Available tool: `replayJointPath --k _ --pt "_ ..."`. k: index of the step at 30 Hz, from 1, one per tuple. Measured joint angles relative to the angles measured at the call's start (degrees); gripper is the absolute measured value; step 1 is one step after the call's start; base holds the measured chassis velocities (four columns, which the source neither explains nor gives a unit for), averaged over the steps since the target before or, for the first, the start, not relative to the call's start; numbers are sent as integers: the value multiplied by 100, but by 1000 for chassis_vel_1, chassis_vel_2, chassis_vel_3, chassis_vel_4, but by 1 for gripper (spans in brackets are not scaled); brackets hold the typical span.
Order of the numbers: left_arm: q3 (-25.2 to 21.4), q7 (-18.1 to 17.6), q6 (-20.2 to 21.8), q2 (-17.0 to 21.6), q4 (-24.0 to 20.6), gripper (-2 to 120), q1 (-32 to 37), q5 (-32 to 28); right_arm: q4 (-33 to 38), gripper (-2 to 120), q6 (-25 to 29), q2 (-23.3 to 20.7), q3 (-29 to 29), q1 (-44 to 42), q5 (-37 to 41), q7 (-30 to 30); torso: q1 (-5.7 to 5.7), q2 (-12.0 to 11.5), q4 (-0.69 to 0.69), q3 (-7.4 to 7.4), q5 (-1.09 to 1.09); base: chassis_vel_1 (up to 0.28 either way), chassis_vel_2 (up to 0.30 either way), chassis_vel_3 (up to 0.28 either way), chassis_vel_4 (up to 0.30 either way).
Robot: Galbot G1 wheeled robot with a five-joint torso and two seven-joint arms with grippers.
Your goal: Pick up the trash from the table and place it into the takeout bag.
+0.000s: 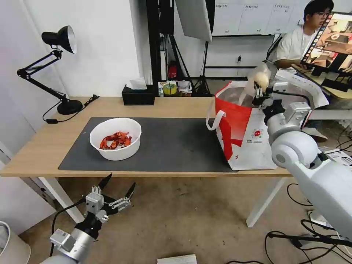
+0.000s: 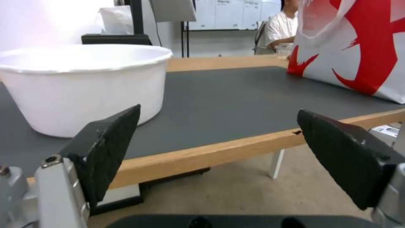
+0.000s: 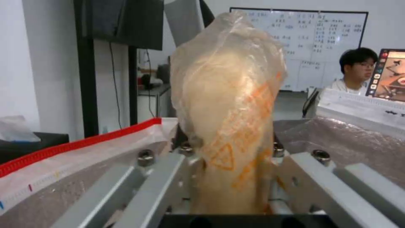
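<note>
I have the tan ball (image 3: 227,120), wrapped in film, pinched in my right gripper (image 1: 261,96) over the takeout bag (image 1: 242,135), its long axis upright. The bowl (image 1: 115,138) of scraps sits on the table (image 1: 33,154). My left gripper (image 1: 117,190) is held wide open in front of the edge.

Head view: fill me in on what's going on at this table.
The right gripper is shut on a tan ball in clear plastic wrap, holding it above the open mouth of the red-and-white takeout bag at the table's right end. The left gripper is held open in front of the table's front edge, near the white bowl of red-orange scraps on the grey mat.
</note>
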Motion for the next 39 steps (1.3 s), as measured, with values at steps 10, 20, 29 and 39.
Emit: replayJointPath --k 10,20,29,39 --pt "36 -1 9 31 57 100 -84 -3 57 53 -118 -17 4 -36 11 15 0 0 0 0 0 0 0 0 0" --pt "73 -2 9 16 102 100 -132 1 74 91 -149 -17 -19 -100 22 19 0 0 0 0 0 0 0 0 0" --pt "37 -6 12 16 31 100 -91 3 121 100 -151 -49 -7 -113 47 2 0 0 0 0 0 0 0 0 0" --pt "-66 -8 14 -60 -101 100 40 34 414 100 -38 -107 40 -3 364 -24 0 0 0 0 0 0 0 0 0"
